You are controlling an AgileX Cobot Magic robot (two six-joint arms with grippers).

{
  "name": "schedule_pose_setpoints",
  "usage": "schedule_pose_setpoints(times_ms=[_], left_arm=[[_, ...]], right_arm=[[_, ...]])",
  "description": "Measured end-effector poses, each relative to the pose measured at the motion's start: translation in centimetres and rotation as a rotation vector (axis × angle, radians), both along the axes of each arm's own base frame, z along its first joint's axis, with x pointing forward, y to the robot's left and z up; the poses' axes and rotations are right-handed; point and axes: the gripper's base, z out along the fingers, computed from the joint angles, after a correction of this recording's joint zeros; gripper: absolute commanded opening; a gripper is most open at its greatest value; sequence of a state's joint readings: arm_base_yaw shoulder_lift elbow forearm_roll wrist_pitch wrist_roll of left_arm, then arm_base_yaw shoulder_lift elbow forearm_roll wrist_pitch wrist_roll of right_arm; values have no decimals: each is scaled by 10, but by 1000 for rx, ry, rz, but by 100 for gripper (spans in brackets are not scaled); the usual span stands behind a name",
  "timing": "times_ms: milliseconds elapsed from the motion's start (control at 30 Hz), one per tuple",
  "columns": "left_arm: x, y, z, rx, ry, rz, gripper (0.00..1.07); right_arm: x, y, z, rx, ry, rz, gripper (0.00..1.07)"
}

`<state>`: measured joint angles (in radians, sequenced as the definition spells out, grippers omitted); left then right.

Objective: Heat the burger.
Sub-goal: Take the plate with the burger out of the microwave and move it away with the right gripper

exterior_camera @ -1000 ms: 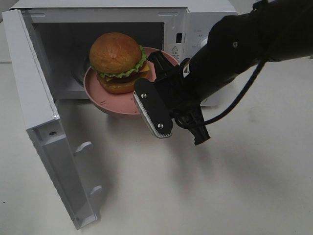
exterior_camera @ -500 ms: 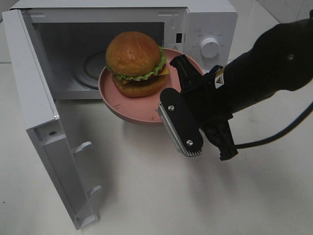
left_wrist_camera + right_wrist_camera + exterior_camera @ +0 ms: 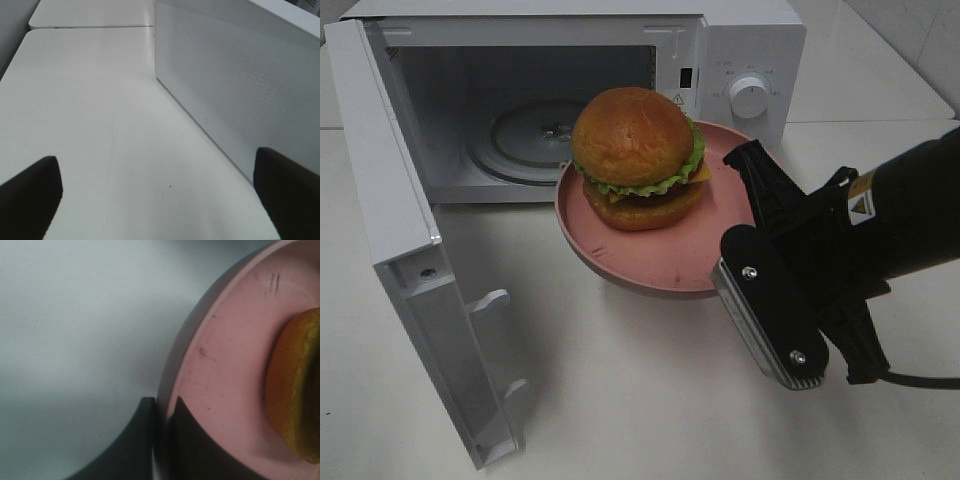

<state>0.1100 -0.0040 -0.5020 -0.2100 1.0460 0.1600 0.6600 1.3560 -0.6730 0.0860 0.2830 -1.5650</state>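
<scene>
The burger (image 3: 638, 155), with a golden bun, a green lettuce frill and yellow cheese, sits on a pink plate (image 3: 660, 262) held above the table in front of the open microwave (image 3: 750, 40). My right gripper (image 3: 732, 212) is shut on the plate's right rim, one finger above it and one below. In the right wrist view the fingers (image 3: 142, 440) pinch the plate rim (image 3: 225, 365), with the burger (image 3: 295, 390) at the edge. My left gripper (image 3: 160, 200) stands open over bare table beside the microwave's open door; it is outside the high view.
The microwave door (image 3: 410, 250) swings wide open to the left, reaching toward the table's front. Inside the cavity lies the glass turntable (image 3: 525, 125). A round knob (image 3: 750, 97) sits on the control panel. The white table (image 3: 620, 400) spreads in front.
My right gripper has carried the plate and burger to the right and toward the front, out of the microwave's opening. The turntable now shows. The left gripper has not changed.
</scene>
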Motion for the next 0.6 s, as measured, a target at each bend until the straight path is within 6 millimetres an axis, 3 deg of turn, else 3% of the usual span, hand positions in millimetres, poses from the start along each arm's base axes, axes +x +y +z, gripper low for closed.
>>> schedule_pose_setpoints(times_ms=[600], left_arm=[[0,0,0,0,0,0,98]], right_arm=[[-47,-39,4,6,22,-63,0]])
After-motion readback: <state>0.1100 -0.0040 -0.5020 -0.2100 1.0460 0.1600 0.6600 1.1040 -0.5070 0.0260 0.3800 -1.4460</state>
